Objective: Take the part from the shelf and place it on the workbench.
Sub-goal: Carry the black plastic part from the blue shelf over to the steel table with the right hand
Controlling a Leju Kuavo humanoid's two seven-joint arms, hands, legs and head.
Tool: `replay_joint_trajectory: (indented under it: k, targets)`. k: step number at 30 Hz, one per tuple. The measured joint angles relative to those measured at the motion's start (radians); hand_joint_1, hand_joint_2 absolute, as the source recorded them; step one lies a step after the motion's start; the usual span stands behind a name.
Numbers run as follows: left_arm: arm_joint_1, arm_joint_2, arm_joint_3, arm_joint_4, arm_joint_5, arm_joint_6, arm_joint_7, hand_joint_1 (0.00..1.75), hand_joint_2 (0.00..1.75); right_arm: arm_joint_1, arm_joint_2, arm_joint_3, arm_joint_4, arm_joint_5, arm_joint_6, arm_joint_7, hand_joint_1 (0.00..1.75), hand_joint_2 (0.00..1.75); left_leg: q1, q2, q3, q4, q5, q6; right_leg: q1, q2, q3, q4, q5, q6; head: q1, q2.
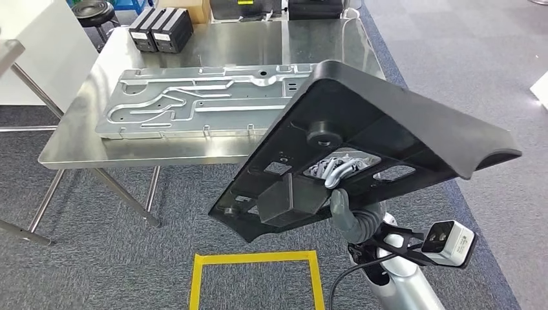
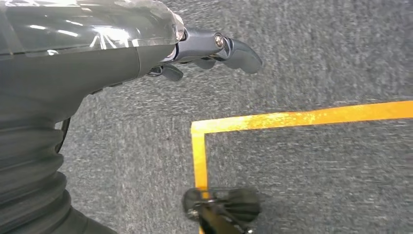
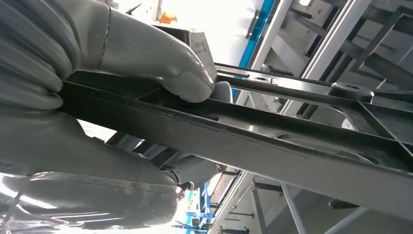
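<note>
Black plastic is what we meet first in the head view: one large moulded part [image 1: 362, 139], tilted with its underside towards us, held up in the air by our right hand [image 1: 339, 177], whose pale fingers [image 1: 336, 169] show through an opening in its ribbed underside. We see it near the bench [image 1: 323, 45] and overlapping the bench's near right corner in the picture, apart from its surface. On that steel bench we count one long stamped metal panel [image 1: 194, 103] lying flat, and at the far edge two dark boxes [image 1: 160, 29] side by side. On the grey carpet below we see one square outline of yellow tape [image 1: 255, 278], and beside our right forearm one white wrist camera [image 1: 449, 242]. In the left wrist view our left hand [image 2: 195, 51] hangs over the carpet holding nothing, its dark fingers [image 2: 234, 51] lying loosely extended close together, with one corner of the yellow tape under it. In the right wrist view we see our thick grey thumb [image 3: 160, 63] pressed on one face of a bar of the black part and the other fingers wrapped beneath it, pinching the bar between them.
</note>
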Motion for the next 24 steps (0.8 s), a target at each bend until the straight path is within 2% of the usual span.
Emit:
replay_joint_trajectory:
  k: [2,3,4,6,7,9,10,12,13,14,15,17,18,19,22,24]
  targets:
    - [-0.001,0.002,-0.002,0.000,0.000,0.000,0.000,0.00,1.75,0.001,0.000,0.000,0.000,0.002,0.000,-0.001,1.75,1.75,-0.002,0.000,0.026,-0.127,0.110,0.009,0.002,0.002,0.015,0.002,-0.010,0.005,0.000,0.000]
    - [-0.001,0.003,-0.002,0.000,0.000,-0.001,0.000,0.00,1.75,0.002,0.000,-0.001,0.000,0.003,0.000,-0.002,1.75,1.75,-0.005,0.001,0.036,-0.174,0.140,0.014,0.003,0.004,0.018,0.002,-0.013,0.009,0.000,0.000]
    - [-0.002,0.004,-0.003,0.000,0.000,-0.001,0.000,0.00,1.75,0.003,0.000,-0.002,0.000,0.005,0.000,-0.003,1.75,1.75,-0.008,0.001,0.040,-0.200,0.155,0.020,0.004,0.005,0.018,0.003,-0.016,0.015,0.000,0.000]
    - [-0.001,0.005,-0.003,0.000,0.000,-0.002,0.000,0.00,1.75,0.005,0.000,-0.003,0.000,0.007,0.000,-0.003,1.75,1.75,-0.012,0.000,0.040,-0.206,0.157,0.032,0.005,0.006,0.018,0.003,-0.020,0.028,0.000,0.000]
    - [0.000,0.005,-0.003,0.000,0.000,-0.002,0.000,0.00,1.75,0.006,0.000,-0.004,0.000,0.007,0.000,-0.003,1.75,1.75,-0.010,0.000,0.043,-0.209,0.168,0.038,0.005,0.006,0.018,0.006,-0.023,0.035,0.000,0.000]
    - [-0.002,0.006,-0.004,0.000,0.000,-0.002,0.000,0.00,1.75,0.006,0.000,-0.006,-0.002,0.007,0.000,-0.003,1.75,1.75,-0.006,0.000,0.049,-0.215,0.177,0.049,0.004,0.004,0.004,0.046,-0.052,0.045,0.000,0.000]
    - [-0.003,0.006,-0.004,0.000,0.000,-0.002,0.000,0.00,1.75,0.007,0.000,-0.007,-0.002,0.007,0.000,-0.003,1.75,1.75,-0.005,0.001,0.051,-0.217,0.179,0.053,0.003,0.003,-0.020,0.097,-0.082,0.048,0.000,0.000]
    - [-0.004,0.006,-0.006,0.000,0.000,-0.002,0.000,0.00,1.75,0.009,0.000,-0.008,-0.003,0.007,0.000,-0.004,1.75,1.75,-0.008,0.001,0.050,-0.216,0.177,0.057,0.003,0.002,-0.087,0.232,-0.145,0.052,0.000,0.000]
    - [-0.004,0.006,-0.008,0.000,0.000,-0.002,0.000,0.00,1.75,0.011,-0.001,-0.008,-0.003,0.007,0.000,-0.004,1.75,1.75,-0.009,0.001,0.050,-0.216,0.176,0.058,0.003,0.002,-0.113,0.280,-0.159,0.053,0.000,0.000]
    - [-0.004,0.006,-0.009,0.000,0.000,-0.002,0.000,0.00,1.75,0.013,-0.001,-0.008,-0.003,0.008,0.000,-0.004,1.75,1.75,-0.009,0.000,0.051,-0.216,0.175,0.059,0.002,0.002,-0.121,0.292,-0.152,0.053,0.000,0.000]
    - [-0.004,0.006,-0.010,0.000,0.000,-0.002,0.000,0.00,1.75,0.014,-0.001,-0.009,-0.003,0.008,0.000,-0.004,1.75,1.75,-0.010,0.000,0.052,-0.215,0.173,0.058,0.002,0.002,-0.108,0.262,-0.126,0.051,0.000,0.000]
    - [-0.004,0.006,-0.014,0.000,0.000,-0.002,-0.001,0.00,1.75,0.013,-0.001,-0.011,-0.003,0.009,0.000,-0.004,1.75,1.75,-0.011,-0.002,0.056,-0.212,0.168,0.053,0.003,0.001,-0.039,0.122,-0.060,0.044,0.000,0.000]
    - [-0.005,0.006,-0.016,0.000,0.000,-0.002,-0.002,0.00,1.75,0.013,-0.001,-0.012,-0.004,0.009,0.000,-0.004,1.75,1.75,-0.013,-0.003,0.057,-0.211,0.165,0.049,0.005,0.000,-0.008,0.060,-0.038,0.040,0.000,0.000]
    - [-0.005,0.006,-0.018,0.000,0.000,-0.003,-0.002,0.00,1.75,0.012,-0.001,-0.015,-0.004,0.010,0.000,-0.005,1.75,1.75,-0.014,-0.003,0.057,-0.209,0.163,0.045,0.007,0.000,0.010,0.022,-0.028,0.036,0.000,0.000]
    - [-0.005,0.006,-0.025,0.000,0.000,-0.006,-0.003,0.00,1.75,0.013,-0.001,-0.023,-0.006,0.010,-0.001,-0.010,1.75,1.75,-0.016,-0.003,0.058,-0.211,0.157,0.028,0.009,0.001,0.016,0.007,-0.028,0.021,0.000,0.000]
    - [-0.006,0.007,-0.028,0.000,0.000,-0.010,-0.004,0.00,1.75,0.013,-0.001,-0.025,-0.008,0.012,-0.002,-0.013,1.75,1.75,-0.014,-0.002,0.048,-0.182,0.135,0.018,0.005,0.000,0.022,-0.002,-0.025,0.009,0.000,0.000]
